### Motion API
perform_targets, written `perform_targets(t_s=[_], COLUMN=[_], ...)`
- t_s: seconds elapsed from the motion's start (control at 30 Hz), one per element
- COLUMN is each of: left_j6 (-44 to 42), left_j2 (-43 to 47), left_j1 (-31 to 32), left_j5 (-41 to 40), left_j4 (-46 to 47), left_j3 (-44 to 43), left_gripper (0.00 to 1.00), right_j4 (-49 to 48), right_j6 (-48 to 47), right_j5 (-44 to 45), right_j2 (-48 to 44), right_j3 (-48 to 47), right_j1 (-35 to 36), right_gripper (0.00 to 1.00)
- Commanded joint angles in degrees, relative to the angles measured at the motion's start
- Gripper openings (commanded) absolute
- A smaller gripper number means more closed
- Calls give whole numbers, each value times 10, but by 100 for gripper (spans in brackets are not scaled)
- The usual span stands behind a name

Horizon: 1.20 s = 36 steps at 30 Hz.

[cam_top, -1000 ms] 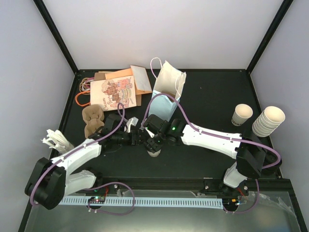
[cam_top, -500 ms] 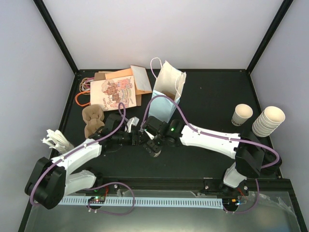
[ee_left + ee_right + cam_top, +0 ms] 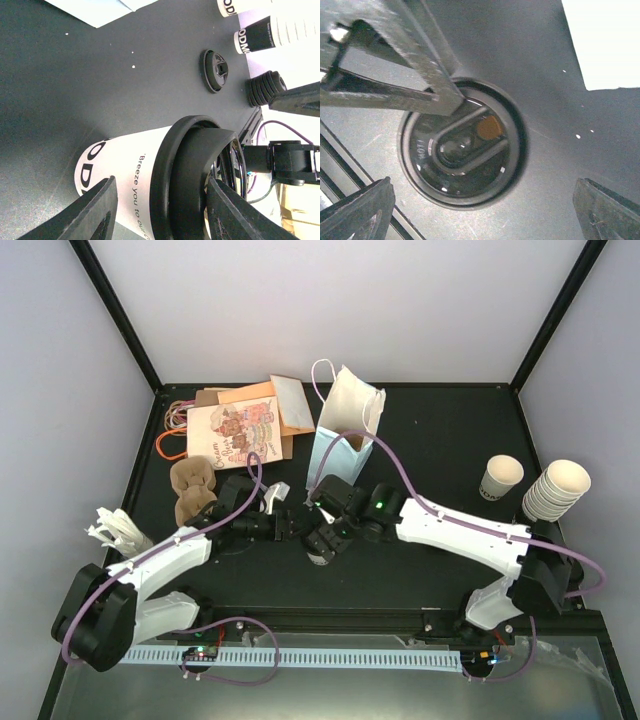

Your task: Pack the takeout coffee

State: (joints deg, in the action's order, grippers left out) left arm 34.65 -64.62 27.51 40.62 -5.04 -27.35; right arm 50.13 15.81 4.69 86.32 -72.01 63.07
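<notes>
The takeout coffee (image 3: 320, 554) stands upright on the black table, a cream printed cup (image 3: 125, 170) under a black lid (image 3: 462, 155). My left gripper (image 3: 292, 524) is at its left side. It is turned so that one finger (image 3: 95, 210) sits low by the cup wall and the other finger (image 3: 235, 215) sits at lid height. The jaws are partly apart and lie in front of the cup, not around it. My right gripper (image 3: 330, 536) hovers just above the lid, wide open (image 3: 482, 205), its fingers clear of the rim on both sides.
An upright white paper bag (image 3: 350, 415) stands just behind the cup. Flat printed bags (image 3: 235, 425) and brown pulp carriers (image 3: 190, 490) lie at the back left. A lidless cup (image 3: 500, 478) and a cup stack (image 3: 555, 490) stand at the right. Spare lids (image 3: 215, 70) lie nearby.
My right gripper has opened wide and drawn up and to the right off the lid. The left jaws have narrowed slightly. The cup has stayed in place.
</notes>
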Motion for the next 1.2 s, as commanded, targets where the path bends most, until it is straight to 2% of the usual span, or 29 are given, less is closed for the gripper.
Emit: perform_targets(t_s=[0.0,0.27,0.4,1.17], left_j6=[-11,-10,-10,-12], left_j2=[-11,-13,-14,-21], left_j1=[6,9,10,15], left_j5=[-29,-32,-32,-35], left_j4=[-37,-38,-38,-41], left_j3=[-12,-13,-14,-10], left_gripper=[51,51,50,50], right_j4=[-14,-112,-144,-164], right_j6=[33,93,109,122], right_j5=[-8,-83,-104,-87], right_j2=[-38,-121,-127,-96], right_j3=[32,146,179,226], right_j1=[-27,-63,-63,-71], right_gripper=[99,81,72,67])
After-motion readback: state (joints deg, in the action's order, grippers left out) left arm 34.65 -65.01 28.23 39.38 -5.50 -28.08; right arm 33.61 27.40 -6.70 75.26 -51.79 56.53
